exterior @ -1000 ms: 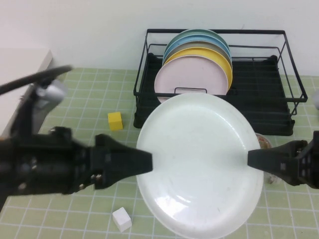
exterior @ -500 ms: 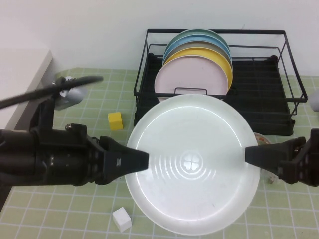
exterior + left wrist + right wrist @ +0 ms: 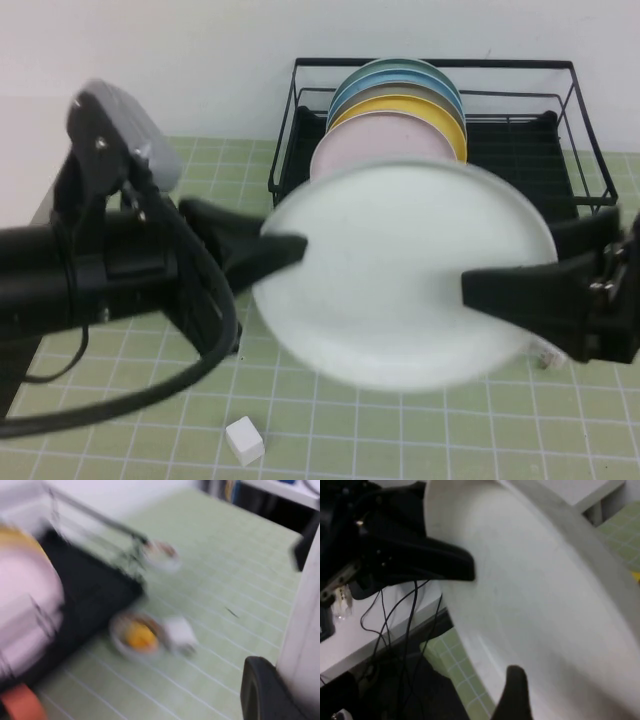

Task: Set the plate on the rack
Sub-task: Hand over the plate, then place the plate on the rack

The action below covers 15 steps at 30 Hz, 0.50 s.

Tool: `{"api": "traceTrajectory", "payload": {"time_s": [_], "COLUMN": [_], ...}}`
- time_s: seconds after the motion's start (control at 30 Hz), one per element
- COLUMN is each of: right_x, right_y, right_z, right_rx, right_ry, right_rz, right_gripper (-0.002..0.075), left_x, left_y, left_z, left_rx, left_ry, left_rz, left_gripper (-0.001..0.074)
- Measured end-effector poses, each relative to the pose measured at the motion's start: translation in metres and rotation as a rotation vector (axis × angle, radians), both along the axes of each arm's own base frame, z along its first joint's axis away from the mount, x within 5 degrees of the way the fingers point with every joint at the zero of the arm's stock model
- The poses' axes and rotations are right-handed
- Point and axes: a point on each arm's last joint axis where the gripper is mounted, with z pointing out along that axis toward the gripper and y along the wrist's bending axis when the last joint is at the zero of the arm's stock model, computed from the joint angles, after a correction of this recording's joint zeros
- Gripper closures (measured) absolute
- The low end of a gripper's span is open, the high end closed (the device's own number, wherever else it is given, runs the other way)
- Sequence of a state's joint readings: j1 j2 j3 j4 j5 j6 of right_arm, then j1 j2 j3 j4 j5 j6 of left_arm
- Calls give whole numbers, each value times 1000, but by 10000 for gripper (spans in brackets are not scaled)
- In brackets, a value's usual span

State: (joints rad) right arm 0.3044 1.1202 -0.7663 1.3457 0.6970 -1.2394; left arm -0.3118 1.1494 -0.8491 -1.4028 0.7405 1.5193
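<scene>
Pale mint-white round plate [image 3: 400, 275] hangs before the black wire rack [image 3: 545, 165], clamped at opposite rims by left gripper [image 3: 275, 255] and right gripper [image 3: 490, 290].

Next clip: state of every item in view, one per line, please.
plate: in the air in front of the rack, tilted, held on opposite edges by both grippers
left gripper: shut on the plate's left edge
right gripper: shut on the plate's right edge
rack: on the table, holds upright plates
pink plate: upright, frontmost in the rack
white cube: resting on the table
</scene>
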Motion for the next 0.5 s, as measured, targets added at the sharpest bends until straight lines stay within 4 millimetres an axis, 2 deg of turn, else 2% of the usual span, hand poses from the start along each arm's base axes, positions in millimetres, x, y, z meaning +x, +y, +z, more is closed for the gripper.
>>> {"api": "traceTrajectory", "payload": {"time_s": [0.2,0.37,0.5], "right_x": [-19,-41,-58], "right_y": [-15,-36,-48], "right_z": [40,51,58], "right_rx": [-141,-277,-328], "right_ry": [-173,-243,-282], "right_rz": [-43,-155,-216], "right_gripper": [190,235,251], "left_x": [9,15,23], "left_y": [2,4,1], "left_z": [13,12,11], "left_rx": [-7,114,175], "left_ry": [-278,-483,-565], "left_rz": [43,47,26], "left_gripper": [675,675,675]}}
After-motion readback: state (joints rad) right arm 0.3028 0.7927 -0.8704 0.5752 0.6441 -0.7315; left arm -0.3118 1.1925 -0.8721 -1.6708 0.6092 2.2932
